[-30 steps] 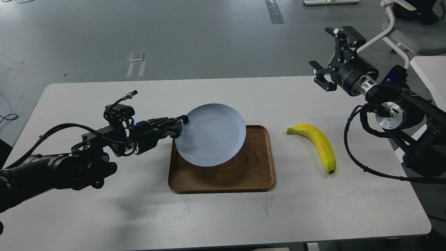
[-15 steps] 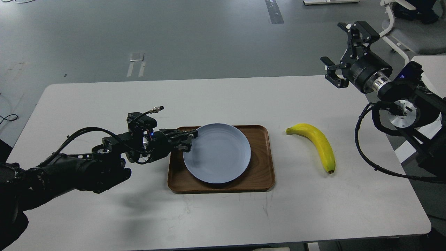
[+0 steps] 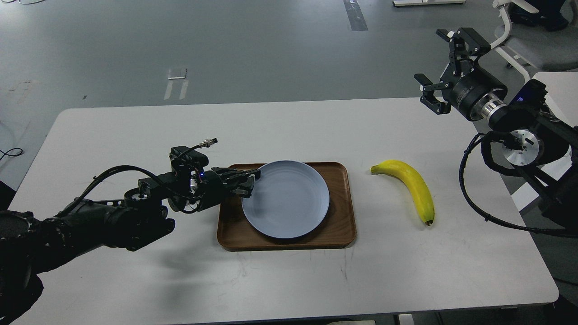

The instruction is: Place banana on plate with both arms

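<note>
Banana (image 3: 411, 189) lay right of plate (image 3: 289, 203): soft, bruisable; grasp mid-body. Left gripper (image 3: 251, 181) pinched plate rim; right gripper (image 3: 440, 70) spread, empty.

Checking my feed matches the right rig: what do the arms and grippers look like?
Both arms are black with silver joint rings and loose black cables. The left gripper is dark with slim fingers and a small blue light behind it; the right gripper is a black claw.

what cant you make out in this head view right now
- Left gripper, head view: dark and end-on at the plate rim; whether it pinches the rim is unclear.
- Tray: middle hidden under the plate.
- Chair: cut off by the top-right edge.
- Banana underside: faces the table.
</note>
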